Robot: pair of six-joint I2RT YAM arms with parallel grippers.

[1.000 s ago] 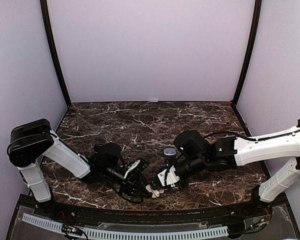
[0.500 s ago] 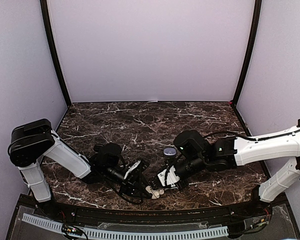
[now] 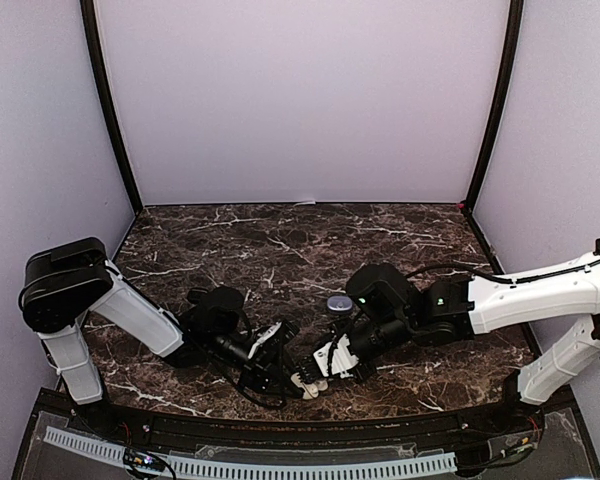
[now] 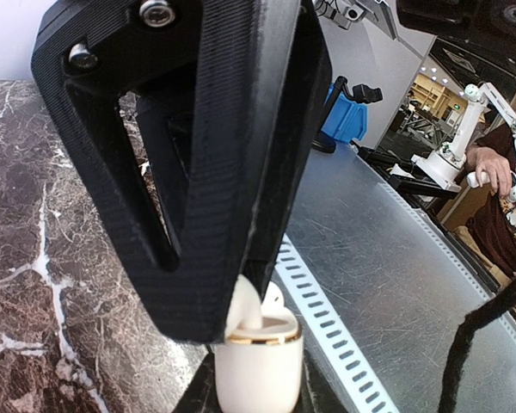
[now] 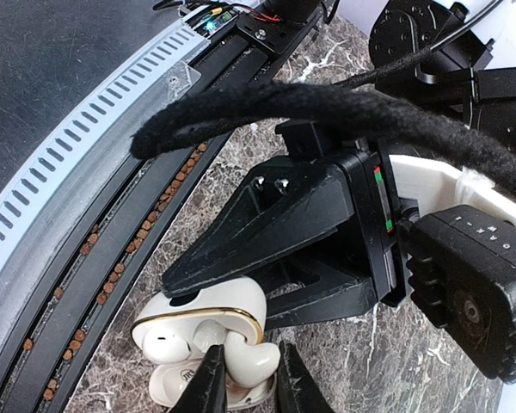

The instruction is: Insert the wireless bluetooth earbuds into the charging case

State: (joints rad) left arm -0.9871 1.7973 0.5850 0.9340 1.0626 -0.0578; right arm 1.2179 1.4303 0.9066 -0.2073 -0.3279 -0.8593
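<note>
My left gripper (image 3: 278, 360) is shut on a white charging case (image 5: 208, 303) with a gold rim and holds it low over the table's front edge. The case also shows in the left wrist view (image 4: 258, 361), under my black fingers (image 4: 198, 215). The case is open, its lid (image 5: 185, 389) hanging below. One white earbud (image 5: 162, 342) sits in a socket. My right gripper (image 5: 245, 383) is shut on a second white earbud (image 5: 256, 360), which rests at the case's mouth, partly in. This earbud also pokes up from the case in the left wrist view (image 4: 243, 303).
A small round grey object (image 3: 337, 303) lies on the marble table (image 3: 280, 250) just behind the right gripper (image 3: 325, 368). A slotted white rail (image 5: 60, 181) and a metal bench run along the table's near edge. Purple walls enclose the other sides.
My right gripper and the earbud have stayed almost still at the case. The left gripper holds the case almost still.
</note>
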